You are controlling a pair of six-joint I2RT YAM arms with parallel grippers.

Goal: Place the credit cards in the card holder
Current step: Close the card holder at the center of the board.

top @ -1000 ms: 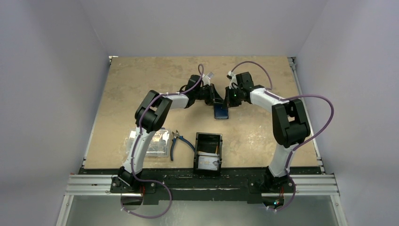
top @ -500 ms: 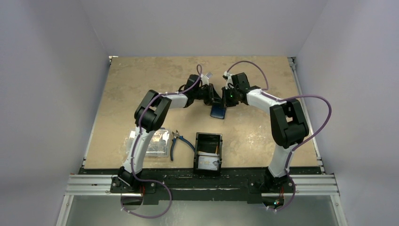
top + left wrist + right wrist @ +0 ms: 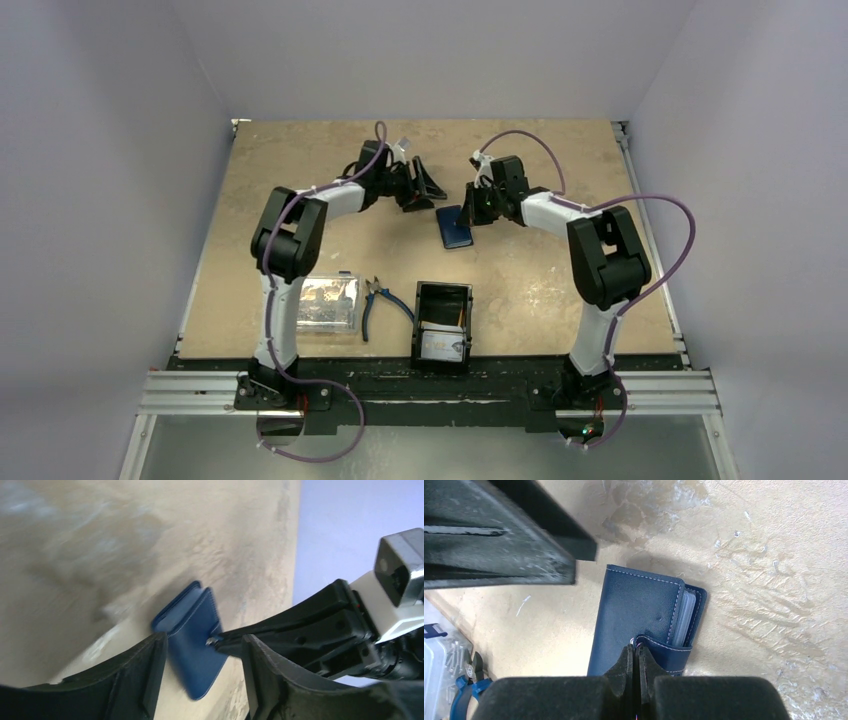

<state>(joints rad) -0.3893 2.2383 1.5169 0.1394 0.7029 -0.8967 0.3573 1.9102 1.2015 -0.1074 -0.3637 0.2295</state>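
One card holder (image 3: 455, 227) is laid flat on the counter (image 3: 300, 180), long axis near-to-far; the outstretched right tool (image 3: 635, 652) is clamped on it, the left tool (image 3: 428, 186) spread apart.

Card holder (image 3: 639, 615): navy blue with pale stitching, folded shut and lying on the tabletop well beyond the far end of the black tray (image 3: 417, 320), its strap wrapped over one long edge and pale inner edges showing along the slightly gaping long side. Cards (image 3: 441, 346): a white card lies inside the tray at its near end; any others cannot be made out.
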